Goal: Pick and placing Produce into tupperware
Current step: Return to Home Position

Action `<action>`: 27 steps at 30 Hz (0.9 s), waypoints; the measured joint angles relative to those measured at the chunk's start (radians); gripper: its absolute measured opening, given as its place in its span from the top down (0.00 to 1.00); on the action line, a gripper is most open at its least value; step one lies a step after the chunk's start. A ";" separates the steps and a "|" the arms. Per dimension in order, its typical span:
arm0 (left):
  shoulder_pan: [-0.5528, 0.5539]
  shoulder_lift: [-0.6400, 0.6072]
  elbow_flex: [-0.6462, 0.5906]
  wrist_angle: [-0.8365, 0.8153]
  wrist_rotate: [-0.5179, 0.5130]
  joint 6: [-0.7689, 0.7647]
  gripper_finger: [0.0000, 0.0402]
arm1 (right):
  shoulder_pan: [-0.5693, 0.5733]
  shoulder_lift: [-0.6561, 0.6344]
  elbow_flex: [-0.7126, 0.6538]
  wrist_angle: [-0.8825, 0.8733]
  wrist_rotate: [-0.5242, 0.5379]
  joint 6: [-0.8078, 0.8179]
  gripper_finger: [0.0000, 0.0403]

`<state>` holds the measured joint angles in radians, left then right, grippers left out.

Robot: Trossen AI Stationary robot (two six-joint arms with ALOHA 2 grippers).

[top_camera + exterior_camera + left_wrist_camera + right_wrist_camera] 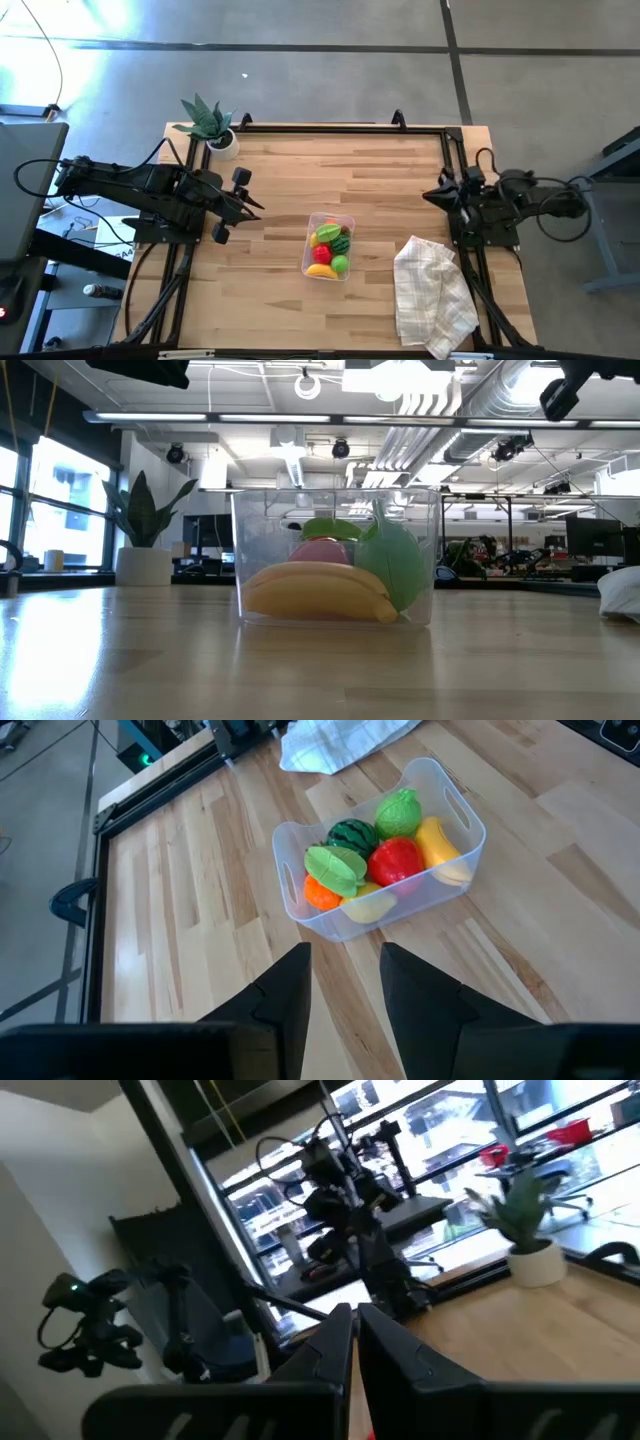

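Now, clear tupperware (318,920), banana (437,845), watermelon (352,835), other produce (395,862) piled inside

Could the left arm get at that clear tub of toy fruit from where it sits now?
Probably yes. The left gripper, open, faces the tub across bare table, nothing standing between them, and the tub has no lid.

The table (270,300) stands on a gray floor (300,80). Behind the table are big windows (30,500) and bright lights (390,375).

The left arm (150,195) and right arm (505,200) are matte black with boxy joints and looped black cables (560,212). The fingers (288,1002) are flat, dark and tapered.
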<state>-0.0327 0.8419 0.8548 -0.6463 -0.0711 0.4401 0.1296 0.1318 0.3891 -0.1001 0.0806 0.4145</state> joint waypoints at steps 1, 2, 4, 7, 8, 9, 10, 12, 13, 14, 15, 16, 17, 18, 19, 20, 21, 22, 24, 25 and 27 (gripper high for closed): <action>0.000 0.000 0.000 0.000 0.000 0.000 0.72 | 0.000 0.000 -0.021 0.025 -0.006 0.005 0.97; 0.000 0.000 0.000 0.000 0.000 0.000 0.72 | 0.000 0.000 -0.041 0.048 -0.008 0.010 0.97; 0.000 0.000 0.000 0.000 0.000 0.000 0.72 | 0.000 0.000 -0.073 0.097 -0.014 0.018 0.97; 0.000 0.000 0.000 0.000 0.000 0.000 0.72 | 0.000 0.000 -0.118 0.181 -0.037 0.035 0.97; 0.000 0.000 0.000 0.000 0.000 0.000 0.72 | 0.001 0.000 -0.135 0.207 -0.044 0.042 0.97; 0.000 0.000 0.000 0.000 0.000 0.000 0.72 | 0.001 0.000 -0.152 0.230 -0.050 0.053 0.97; 0.000 0.000 0.000 0.000 0.000 0.000 0.72 | 0.002 0.000 -0.170 0.249 -0.053 0.058 0.97; 0.000 0.000 0.000 0.000 0.000 0.000 0.72 | 0.002 0.000 -0.200 0.271 -0.055 0.066 0.97; 0.000 0.000 0.000 0.000 0.000 0.000 0.72 | 0.002 0.000 -0.216 0.286 -0.055 0.076 0.97; 0.000 0.000 0.000 0.000 0.000 0.000 0.72 | 0.001 0.000 -0.231 0.304 -0.055 0.079 0.97; 0.000 0.000 0.000 0.000 0.000 0.000 0.72 | 0.002 0.000 -0.244 0.326 -0.055 0.079 0.97; 0.000 0.000 0.000 0.000 0.000 0.000 0.72 | 0.002 0.000 -0.251 0.341 -0.058 0.079 0.97; 0.000 0.000 0.000 0.000 0.000 0.000 0.72 | 0.002 -0.001 -0.256 0.354 -0.062 0.078 0.97; 0.000 0.000 0.000 0.000 0.000 0.000 0.72 | 0.002 -0.002 -0.258 0.360 -0.065 0.078 0.97; 0.000 0.000 0.000 0.000 0.000 0.000 0.72 | 0.002 -0.002 -0.258 0.362 -0.067 0.075 0.97; 0.000 0.000 0.000 0.000 0.000 0.000 0.72 | 0.002 -0.002 -0.259 0.361 -0.075 0.070 0.97; 0.000 0.000 0.000 0.000 0.000 0.000 0.72 | 0.002 -0.002 -0.259 0.360 -0.081 0.060 0.97; 0.000 0.000 0.000 0.000 0.000 0.000 0.72 | 0.002 -0.002 -0.260 0.360 -0.086 0.058 0.97; 0.000 0.000 0.000 0.000 0.000 0.000 0.72 | 0.002 -0.002 -0.260 0.360 -0.093 0.051 0.97; 0.000 0.000 0.000 0.000 0.000 0.000 0.72 | 0.002 -0.002 -0.260 0.360 -0.099 0.047 0.97; 0.000 0.000 0.000 0.000 0.000 0.000 0.72 | 0.002 -0.002 -0.260 0.360 -0.117 0.035 0.97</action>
<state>-0.0326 0.8421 0.8547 -0.6460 -0.0711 0.4404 0.1314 0.1299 0.1295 0.2596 -0.0368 0.4500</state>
